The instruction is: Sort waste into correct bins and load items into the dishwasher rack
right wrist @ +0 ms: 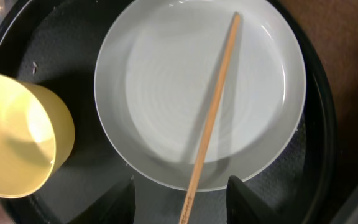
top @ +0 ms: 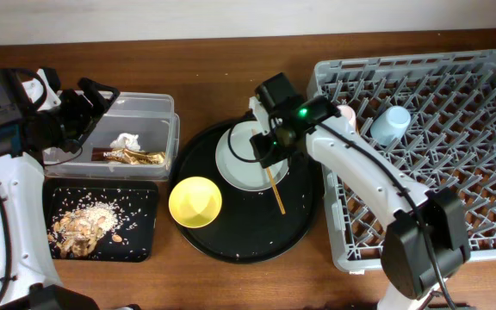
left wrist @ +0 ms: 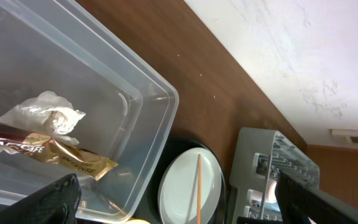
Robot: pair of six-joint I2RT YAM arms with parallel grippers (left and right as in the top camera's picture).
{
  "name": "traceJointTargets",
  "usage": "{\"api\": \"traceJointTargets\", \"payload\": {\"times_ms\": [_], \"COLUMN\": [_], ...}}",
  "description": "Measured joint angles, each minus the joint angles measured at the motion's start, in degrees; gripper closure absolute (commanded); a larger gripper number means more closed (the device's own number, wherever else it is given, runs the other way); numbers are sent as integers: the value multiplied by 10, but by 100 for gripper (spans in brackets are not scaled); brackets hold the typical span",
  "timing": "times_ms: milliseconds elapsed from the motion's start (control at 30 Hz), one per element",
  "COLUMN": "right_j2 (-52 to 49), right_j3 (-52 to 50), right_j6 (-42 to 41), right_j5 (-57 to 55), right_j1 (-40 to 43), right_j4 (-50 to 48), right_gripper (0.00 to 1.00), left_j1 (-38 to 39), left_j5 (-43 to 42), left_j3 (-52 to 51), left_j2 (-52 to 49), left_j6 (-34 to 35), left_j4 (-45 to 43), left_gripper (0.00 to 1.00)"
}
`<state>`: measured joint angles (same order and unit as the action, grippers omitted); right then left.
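My right hand (right wrist: 180, 198) is open. Its two fingers are above the middle of the wooden chopstick (right wrist: 213, 112). The chopstick lies slanted across the round white plate (right wrist: 160, 93), and its low end sticks out past the rim.

I think this could go wrong. The stick is thin and round, so it may roll away when I close on it. I would be holding it near the middle, so it may swing down or slip out on the way to the dishwasher rack (top: 455, 103). If I go too low I may push on the plate rim and tip the plate. The yellow bowl (right wrist: 11, 143) is near and I could bump it.

I see only one chopstick. I cannot find the other one.

The plate and the bowl both sit in the round black tray (right wrist: 61, 50) on the brown surface (top: 213, 77).

The rack holds the light-blue cup (top: 390, 125) and the pink cup (top: 345, 112), which is partly hidden by my arm.

The clear plastic tub (left wrist: 135, 81) holds the crumpled white napkin (left wrist: 45, 115) and the brown-and-gold snack wrapper (left wrist: 61, 155), touching each other.

The shallow black tray (top: 140, 220) holds the beige food scraps (top: 84, 224).

My left hand (left wrist: 178, 186) is open and empty, up over the tub
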<state>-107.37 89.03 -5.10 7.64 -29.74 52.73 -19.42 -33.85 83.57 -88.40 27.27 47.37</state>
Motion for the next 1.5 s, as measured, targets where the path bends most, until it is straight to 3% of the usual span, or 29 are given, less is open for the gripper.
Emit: {"api": "traceJointTargets", "payload": {"times_ms": [200,300,333,533,633,767,900,1000,1200,1333,1400,1500], "right_j2": [-108,-131,-132,-136,-137,-115,-86,-86,-86,-86,-86,-86], "right_j3": [0,-1,-1,0,14,152,169,169,169,169,169,169], "right_j6": [-9,-10,-9,-9,-9,-9,13,49,68,73,73,79], "right_j5": [-36,-38,-38,-38,-38,-43,-51,-52,-52,-52,-52,-52], "right_j1": [-11,-11,-11,-11,-11,-2,108,201,300,311,312,312], "right_j4": [-24,-22,-20,-7,32,166,235,242,239,238,237,237], "right_gripper": [55,65,81,96,96,96,96,96,96,94,83,81], "left_j1": [0,0,0,0,0,0,0,0,0,0,0,0], "left_j5": [0,0,0,0,0,0,0,0,0,0,0,0], "left_j3": [0,0,0,0,0,0,0,0,0,0,0,0], "left_j2": [0,0,0,0,0,0,0,0,0,0,0,0], "left_j6": [0,0,0,0,0,0,0,0,0,0,0,0], "left_j4": [0,0,0,0,0,0,0,0,0,0,0,0], "left_gripper": [1,1,1,1,1,1,1,1,1,1,1,1]}}
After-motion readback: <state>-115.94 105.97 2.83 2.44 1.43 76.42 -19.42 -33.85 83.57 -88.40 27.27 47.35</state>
